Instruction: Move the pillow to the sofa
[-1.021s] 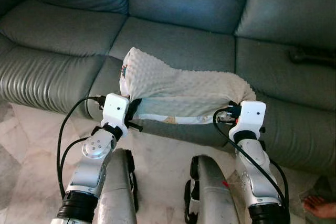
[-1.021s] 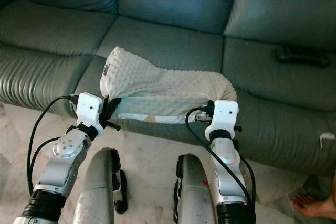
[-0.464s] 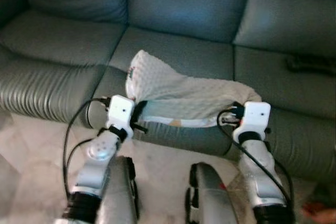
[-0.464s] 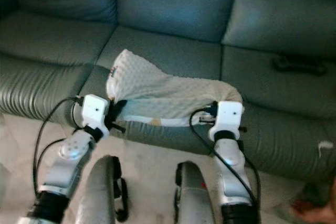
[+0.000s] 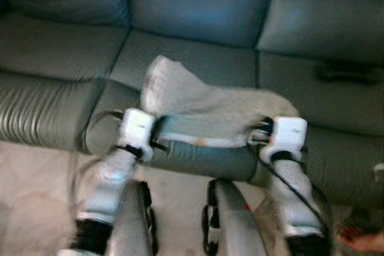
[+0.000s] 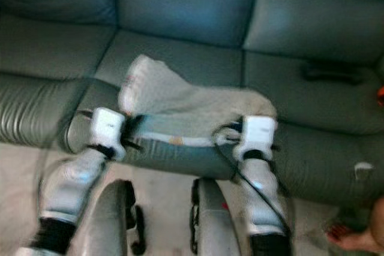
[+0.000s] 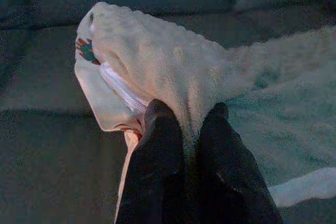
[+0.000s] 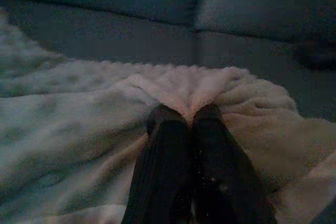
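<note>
Left arm reaches forward, its left gripper (image 7: pixel 186 121) pinched on the left end of the cream dotted pillow (image 5: pixel 204 103). The pillow sags over the front edge of the grey sofa (image 5: pixel 198 16), at its middle seat. Right arm mirrors it; right gripper (image 8: pixel 185 119) clamps the pillow's right end.

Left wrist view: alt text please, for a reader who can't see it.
The left gripper has its jaws shut on a fold of a cream, bumpy-textured pillow, whose corner shows a white zipper and a small coloured print. Behind it lies the dark grey-green sofa.
</note>
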